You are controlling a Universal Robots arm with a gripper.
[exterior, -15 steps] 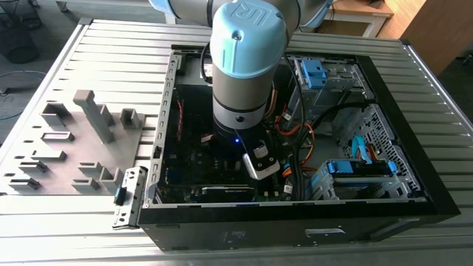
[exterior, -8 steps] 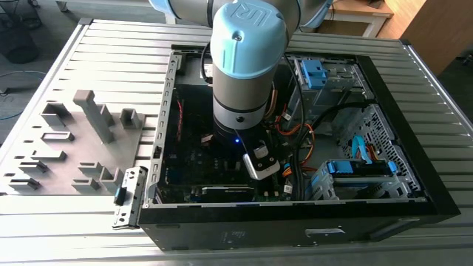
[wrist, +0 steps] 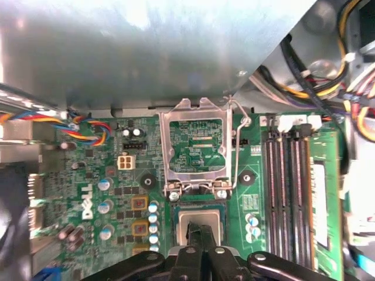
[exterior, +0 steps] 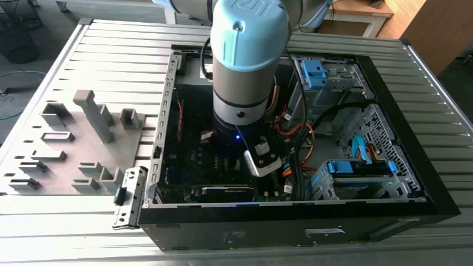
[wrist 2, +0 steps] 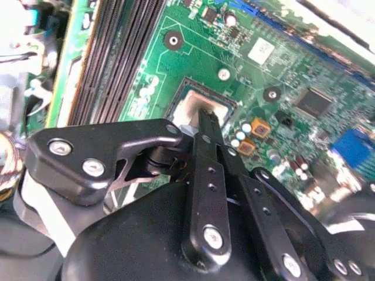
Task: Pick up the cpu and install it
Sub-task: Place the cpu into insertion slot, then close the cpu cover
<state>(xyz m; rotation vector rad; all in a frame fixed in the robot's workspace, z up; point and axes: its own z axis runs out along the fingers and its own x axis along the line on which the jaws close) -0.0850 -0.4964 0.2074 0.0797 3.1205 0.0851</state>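
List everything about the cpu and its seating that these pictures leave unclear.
1. The cpu: in both wrist views the end effector covers part of its face. It cannot be told whether the cpu lies fully seated in the socket.
2. Exterior view: the arm hides part of the socket area inside the computer case.
3. First wrist view: the end effector's body is cut off by the picture's edge.
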